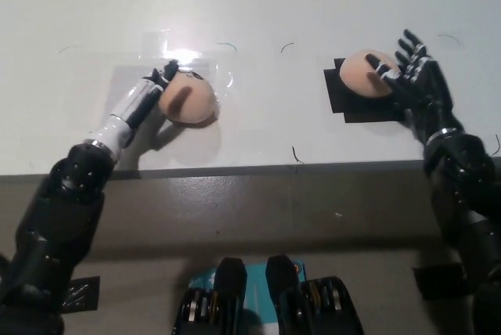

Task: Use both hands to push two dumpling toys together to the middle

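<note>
Head view: I see my left hand (156, 84) flat and open against the left dumpling (189, 101) on the white table (258, 6); my right hand (413, 81), fingers spread, touches the right dumpling (363, 73) on the black mat (338, 97).

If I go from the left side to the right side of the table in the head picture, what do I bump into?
Left hand → left dumpling → black tape patch → right dumpling → right hand.
</note>
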Motion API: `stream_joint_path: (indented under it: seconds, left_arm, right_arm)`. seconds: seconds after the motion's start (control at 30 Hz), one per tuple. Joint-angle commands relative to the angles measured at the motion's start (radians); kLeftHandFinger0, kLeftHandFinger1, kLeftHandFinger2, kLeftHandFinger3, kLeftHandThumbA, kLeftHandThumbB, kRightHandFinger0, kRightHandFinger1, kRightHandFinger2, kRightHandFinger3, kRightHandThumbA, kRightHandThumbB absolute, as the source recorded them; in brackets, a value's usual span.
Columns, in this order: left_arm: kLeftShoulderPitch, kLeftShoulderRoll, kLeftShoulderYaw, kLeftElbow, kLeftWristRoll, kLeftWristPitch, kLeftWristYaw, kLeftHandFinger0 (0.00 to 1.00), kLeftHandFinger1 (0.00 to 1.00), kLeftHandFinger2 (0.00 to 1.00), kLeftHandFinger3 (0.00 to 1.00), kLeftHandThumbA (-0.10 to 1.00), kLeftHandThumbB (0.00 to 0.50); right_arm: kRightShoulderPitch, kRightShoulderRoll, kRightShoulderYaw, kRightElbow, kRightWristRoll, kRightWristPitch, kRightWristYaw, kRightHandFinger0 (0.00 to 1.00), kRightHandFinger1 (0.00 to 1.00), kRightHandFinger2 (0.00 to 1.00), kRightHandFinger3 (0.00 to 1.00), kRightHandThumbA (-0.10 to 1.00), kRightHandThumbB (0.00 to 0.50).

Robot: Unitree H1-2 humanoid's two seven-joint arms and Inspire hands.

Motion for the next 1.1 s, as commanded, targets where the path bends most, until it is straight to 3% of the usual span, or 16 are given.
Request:
stream_joint_path:
  seconds: [0.0,0.07,0.17,0.3,0.57,0.77,0.9,1.07]
  left_arm:
    - [-0.010,-0.008,0.002,-0.043,0.015,-0.026,0.023,1.00,1.00,1.00,1.00,1.00,0.278]
    - [-0.002,-0.013,0.000,-0.063,0.020,-0.012,0.021,1.00,1.00,1.00,1.00,1.00,0.330]
    - [0.008,-0.021,-0.003,-0.089,0.025,0.013,0.014,1.00,1.00,1.00,1.00,1.00,0.399]
    - [0.005,-0.030,-0.013,-0.110,0.047,0.029,0.020,1.00,1.00,1.00,1.00,1.00,0.431]
    - [0.020,-0.047,-0.031,-0.145,0.065,0.040,0.015,1.00,1.00,1.00,1.00,1.00,0.380]
    - [0.028,-0.069,-0.046,-0.155,0.087,0.052,0.029,1.00,1.00,1.00,1.00,1.00,0.400]
    - [0.022,-0.087,-0.056,-0.139,0.095,0.045,0.033,1.00,1.00,1.00,1.00,1.00,0.422]
    - [0.022,-0.107,-0.079,-0.141,0.115,0.035,0.034,1.00,1.00,1.00,1.00,1.00,0.399]
  right_arm:
    - [-0.012,0.036,0.004,0.003,0.015,-0.061,0.046,1.00,1.00,1.00,1.00,1.00,0.284]
    - [-0.010,0.054,0.004,0.009,0.015,-0.076,0.047,1.00,1.00,1.00,1.00,1.00,0.269]
    - [-0.005,0.082,0.020,0.020,-0.003,-0.092,0.046,1.00,1.00,1.00,1.00,1.00,0.297]
    - [-0.005,0.112,0.015,0.012,0.013,-0.083,0.050,1.00,1.00,1.00,1.00,1.00,0.252]
    - [0.023,0.163,0.034,-0.011,-0.010,-0.061,0.032,1.00,1.00,1.00,1.00,1.00,0.297]
    - [0.055,0.200,0.028,-0.023,0.010,-0.057,0.044,1.00,1.00,1.00,1.00,1.00,0.314]
    - [0.072,0.219,0.042,-0.022,-0.008,-0.087,0.037,1.00,1.00,1.00,1.00,1.00,0.291]
    - [0.087,0.246,0.046,-0.008,0.001,-0.100,0.057,1.00,1.00,1.00,1.00,1.00,0.272]
